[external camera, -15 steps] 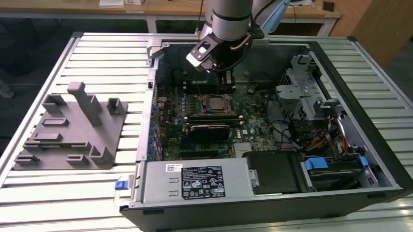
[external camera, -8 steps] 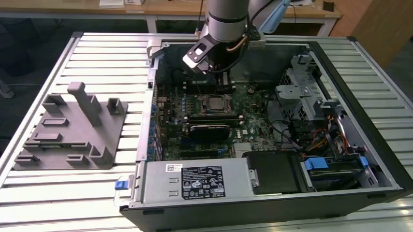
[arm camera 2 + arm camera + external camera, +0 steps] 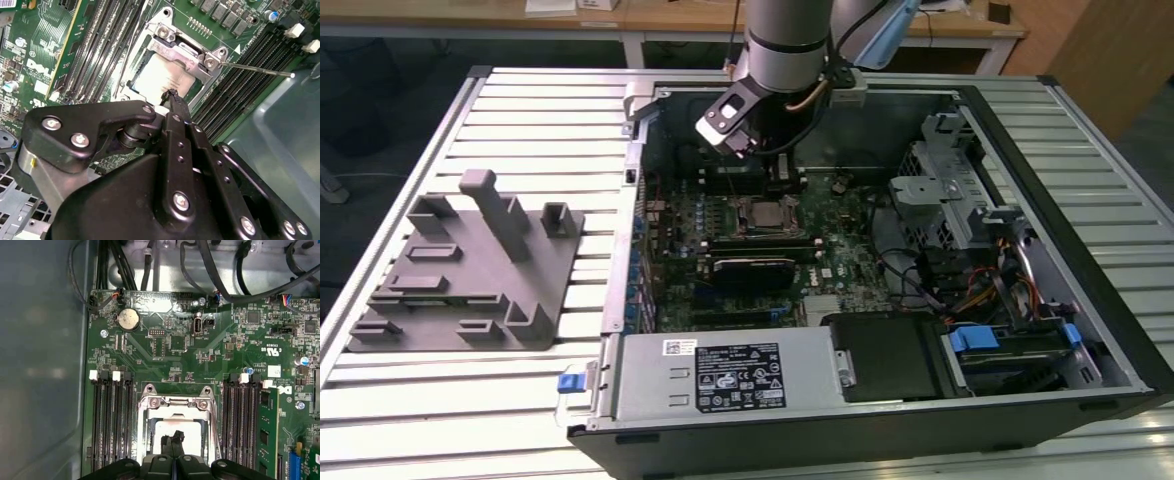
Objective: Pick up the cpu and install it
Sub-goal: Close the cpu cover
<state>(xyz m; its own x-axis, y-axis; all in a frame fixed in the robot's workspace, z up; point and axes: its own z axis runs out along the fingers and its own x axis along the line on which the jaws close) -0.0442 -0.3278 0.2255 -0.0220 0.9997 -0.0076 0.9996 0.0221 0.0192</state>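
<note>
Now, exterior view: my arm is hanging over the open case.
Second wrist view: my gripper is hovering closed, empty, over the cpu.
First wrist view: cpu is lying in the socket, seemingly placed; next move is needing gentleness.

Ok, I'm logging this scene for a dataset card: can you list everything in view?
cpu: one, silvery-white, in the socket frame.
socket frame: one, metal, on the motherboard.
memory slots: several, black, flanking the socket frame.
motherboard: one, green, inside the computer case.
power supply: one, silver, inside the computer case.
computer case: one, black, open, on the table.
fixture: one, grey, on the table, exterior view's left.
table: one, silver, slatted.
arm: one, grey, reaching into the computer case.
gripper: one, black, shut, tips at the cpu.
</note>
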